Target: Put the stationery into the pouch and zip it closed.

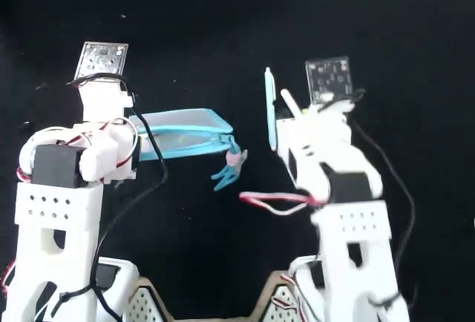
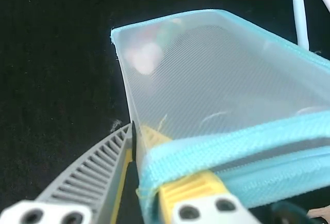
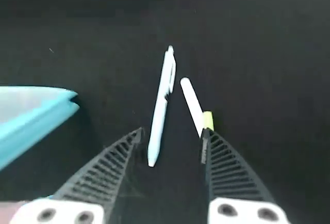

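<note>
Translucent ribbed plastic pouch with turquoise zip trim (image 1: 182,133) is held up above the black table (image 1: 223,33), one end turned toward the right arm. The left gripper (image 2: 138,131) is clamped on a corner of the pouch by the zip tape, probably to hold it steady while things are pushed in. The right gripper (image 3: 171,133) hangs part open and empty over a pale blue pen (image 3: 162,105) and a white pen with a yellow band (image 3: 193,105). These lie side by side near the pouch, outside it, and the gripper is seemingly lined up for a pick.
</note>
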`<state>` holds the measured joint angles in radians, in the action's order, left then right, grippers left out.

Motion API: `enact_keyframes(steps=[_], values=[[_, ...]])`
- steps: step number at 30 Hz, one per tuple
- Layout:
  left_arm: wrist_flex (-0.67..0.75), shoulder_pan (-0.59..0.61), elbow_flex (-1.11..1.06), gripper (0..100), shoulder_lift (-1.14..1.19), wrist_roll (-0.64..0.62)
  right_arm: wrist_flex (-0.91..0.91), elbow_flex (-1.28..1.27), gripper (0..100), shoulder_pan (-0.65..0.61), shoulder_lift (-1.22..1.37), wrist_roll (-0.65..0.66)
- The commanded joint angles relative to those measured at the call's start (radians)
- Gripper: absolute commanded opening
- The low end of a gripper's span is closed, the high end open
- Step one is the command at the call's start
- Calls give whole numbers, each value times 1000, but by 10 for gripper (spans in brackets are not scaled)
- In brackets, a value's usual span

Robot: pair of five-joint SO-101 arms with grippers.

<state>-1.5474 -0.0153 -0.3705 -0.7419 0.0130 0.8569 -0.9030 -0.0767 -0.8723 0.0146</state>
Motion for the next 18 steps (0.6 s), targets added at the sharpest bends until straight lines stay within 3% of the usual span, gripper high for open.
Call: enact_keyframes(steps=[1, 10, 18], values=[[3, -2, 12, 31, 9, 2, -44, 116, 165, 32, 205, 0], [3, -2, 12, 30, 9, 2, 183, 581, 166, 133, 723, 8], [2, -2, 10, 30, 9, 2, 215, 866, 166, 146, 1116, 132]])
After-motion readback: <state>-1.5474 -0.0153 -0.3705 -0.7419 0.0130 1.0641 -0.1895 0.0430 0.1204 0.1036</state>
